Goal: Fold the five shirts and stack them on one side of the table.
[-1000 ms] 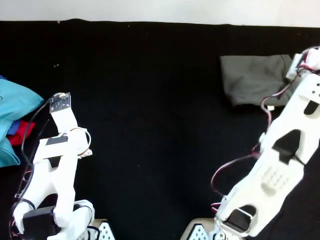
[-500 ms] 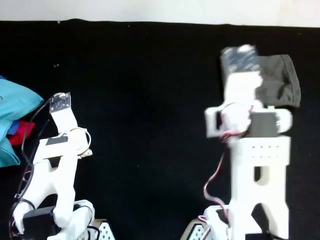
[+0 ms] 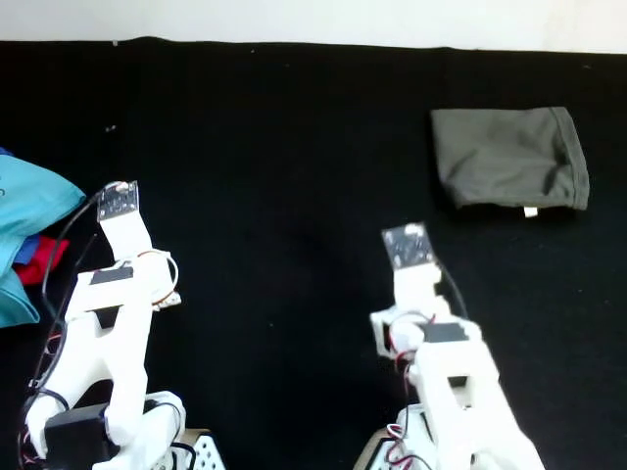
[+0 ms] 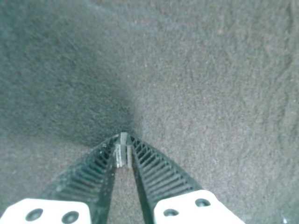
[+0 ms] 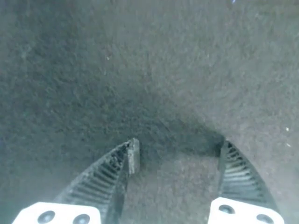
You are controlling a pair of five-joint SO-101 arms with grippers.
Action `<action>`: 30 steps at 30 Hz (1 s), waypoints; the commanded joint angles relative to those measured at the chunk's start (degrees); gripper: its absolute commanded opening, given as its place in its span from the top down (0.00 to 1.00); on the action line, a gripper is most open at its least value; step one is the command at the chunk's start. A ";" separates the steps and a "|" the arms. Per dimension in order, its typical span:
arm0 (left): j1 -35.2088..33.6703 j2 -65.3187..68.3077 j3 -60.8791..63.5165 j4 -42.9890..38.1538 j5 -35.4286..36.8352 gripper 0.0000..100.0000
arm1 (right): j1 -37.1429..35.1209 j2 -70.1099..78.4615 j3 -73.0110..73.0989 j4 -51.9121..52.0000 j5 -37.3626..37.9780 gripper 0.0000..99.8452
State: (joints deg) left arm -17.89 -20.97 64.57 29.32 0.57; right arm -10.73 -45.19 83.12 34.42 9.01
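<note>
1. Both hands are empty. The left hand (image 4: 122, 142) is closed with its jaws meeting at the tips. The right hand (image 5: 179, 150) is wide open. Each hangs over bare black surface (image 3: 284, 137).
2. One grey shirt (image 3: 509, 157) lies folded into a tidy rectangle at the far right of the surface. It is beyond the right arm (image 3: 441, 362), off to its right and well apart from it.
3. The unfolded pile sits at the left edge, with a teal shirt (image 3: 24, 220) on top and a red shirt (image 3: 47, 259) poking out beneath it. It lies just to the left of the left arm (image 3: 108, 323), which makes that hand the nearer one.
4. I judge one shirt done and the next fetch as the step in hand.
5. To do it well, I would open the left hand and pinch only the teal fabric at its near edge. I would lift enough to clear the red one before dragging.
6. I would then pull the teal shirt to the middle of the surface, where the right hand can reach a second corner. I would spread it flat before making any fold.
7. Later shirts should go squarely onto the grey one so the stack keeps to that side.
</note>
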 commanded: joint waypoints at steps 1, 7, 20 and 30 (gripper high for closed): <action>1.10 -0.22 -0.31 -1.67 -0.53 0.99 | 0.13 -1.36 1.71 -3.47 0.70 0.74; -5.14 -1.98 -6.55 9.85 -11.25 0.99 | 0.04 -1.71 1.89 -4.88 0.97 0.74; -37.85 12.35 -58.07 50.99 -14.77 0.81 | 0.04 -1.71 1.89 -5.05 0.79 0.74; -41.01 32.57 -84.35 51.08 -14.86 0.81 | 0.04 -1.71 1.89 -5.05 0.79 0.74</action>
State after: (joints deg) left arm -58.42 8.31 -14.02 80.22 -13.85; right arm -10.73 -46.51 84.97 30.81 9.36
